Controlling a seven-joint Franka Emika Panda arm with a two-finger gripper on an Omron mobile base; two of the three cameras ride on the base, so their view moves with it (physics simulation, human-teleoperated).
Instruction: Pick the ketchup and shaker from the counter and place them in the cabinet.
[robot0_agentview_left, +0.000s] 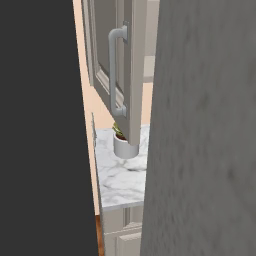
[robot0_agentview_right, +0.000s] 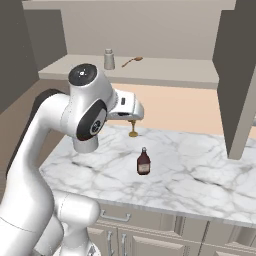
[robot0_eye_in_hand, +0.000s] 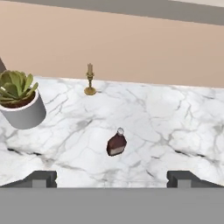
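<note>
The ketchup (robot0_eye_in_hand: 116, 143) is a small dark red bottle with a pale cap, standing upright on the white marble counter (robot0_eye_in_hand: 175, 122). In the right base view the ketchup (robot0_agentview_right: 143, 162) stands mid-counter (robot0_agentview_right: 200, 165), just right of my arm. My gripper (robot0_eye_in_hand: 112, 179) hovers above and short of the bottle, open, its fingertips (robot0_eye_in_hand: 41, 178) far apart with nothing between them. A grey shaker (robot0_agentview_right: 109, 59) stands upright on the open cabinet's shelf (robot0_agentview_right: 170, 70), above and behind the counter.
A gold candlestick (robot0_eye_in_hand: 90, 81) stands near the back wall. A potted plant (robot0_eye_in_hand: 19, 98) in a white pot (robot0_agentview_left: 125, 145) sits to the left. An open cabinet door (robot0_agentview_right: 235, 75) hangs at the right; another, with a handle (robot0_agentview_left: 117, 70), hangs over the plant. A gold spoon (robot0_agentview_right: 132, 61) lies on the shelf.
</note>
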